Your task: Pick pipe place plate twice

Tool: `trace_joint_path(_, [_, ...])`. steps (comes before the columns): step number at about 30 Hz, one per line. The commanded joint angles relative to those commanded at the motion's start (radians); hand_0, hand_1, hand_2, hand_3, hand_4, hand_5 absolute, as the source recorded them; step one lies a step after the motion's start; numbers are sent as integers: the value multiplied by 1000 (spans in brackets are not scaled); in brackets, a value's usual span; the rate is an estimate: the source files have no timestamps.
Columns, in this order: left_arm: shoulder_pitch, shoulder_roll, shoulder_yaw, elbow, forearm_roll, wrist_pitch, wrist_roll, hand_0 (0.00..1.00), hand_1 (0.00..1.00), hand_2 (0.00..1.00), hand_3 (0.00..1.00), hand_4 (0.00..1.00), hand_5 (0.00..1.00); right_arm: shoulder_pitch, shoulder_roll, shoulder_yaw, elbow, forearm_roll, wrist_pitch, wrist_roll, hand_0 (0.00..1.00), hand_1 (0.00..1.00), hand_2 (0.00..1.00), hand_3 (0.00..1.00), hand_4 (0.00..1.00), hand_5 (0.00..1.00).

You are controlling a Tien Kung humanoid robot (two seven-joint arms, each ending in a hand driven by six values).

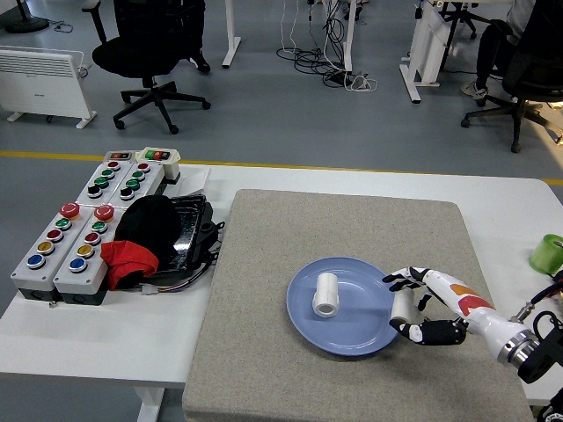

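A blue plate [352, 330] lies on the grey mat [264, 264]. One white pipe piece [326, 294] lies on the plate's left half. My right hand [415, 306] comes in from the lower right and is shut on a second white pipe piece [404, 307], held at the plate's right rim, just above it. The left arm is out of view.
Several grey button boxes [66, 246] and a black tray with a black and red cloth [141, 237] sit at the left. A green cup [547, 253] stands at the right edge. Office chairs and desks stand beyond the table.
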Motion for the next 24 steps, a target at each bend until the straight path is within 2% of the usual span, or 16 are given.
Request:
trace_joint_path(2, [0, 0, 0, 0, 0, 0, 0, 727, 742, 703, 645, 399, 998, 6, 4, -3, -3, 1, -1, 0, 403, 544, 632, 743, 719, 262])
trace_joint_path(4, [1, 0, 2, 0, -3, -1, 0, 728, 742, 703, 645, 399, 998, 49, 35, -43, -41, 22, -6, 2, 409, 545, 629, 740, 718, 261])
trace_joint_path(11, [3, -1, 3, 0, -5, -2, 1, 731, 742, 703, 646, 400, 998, 95, 70, -110, -101, 39, -12, -11, 426, 555, 633, 742, 718, 260])
trace_joint_path(15, [4, -1, 1, 0, -1, -3, 2, 731, 742, 703, 646, 400, 998, 110, 82, -143, -137, 45, -32, -15, 426, 555, 633, 742, 718, 260])
trace_joint_path(16, [4, -1, 1, 0, 0, -3, 2, 728, 742, 702, 645, 400, 998, 112, 84, -147, -142, 45, -36, -15, 504, 608, 664, 752, 717, 263])
trace_joint_path(21, [7, -2, -1, 0, 4, -4, 2, 728, 742, 702, 645, 400, 998, 122, 94, -169, -172, 43, -64, -23, 504, 608, 664, 752, 717, 263])
trace_joint_path(22, [7, -2, -1, 0, 5, -3, 2, 732, 742, 704, 646, 400, 998, 123, 96, -171, -175, 43, -65, -26, 784, 774, 844, 828, 719, 277])
trace_joint_path(24, [8, -2, -2, 0, 6, -3, 2, 732, 742, 704, 646, 400, 998, 124, 97, -172, -178, 42, -67, -29, 784, 774, 844, 828, 719, 277])
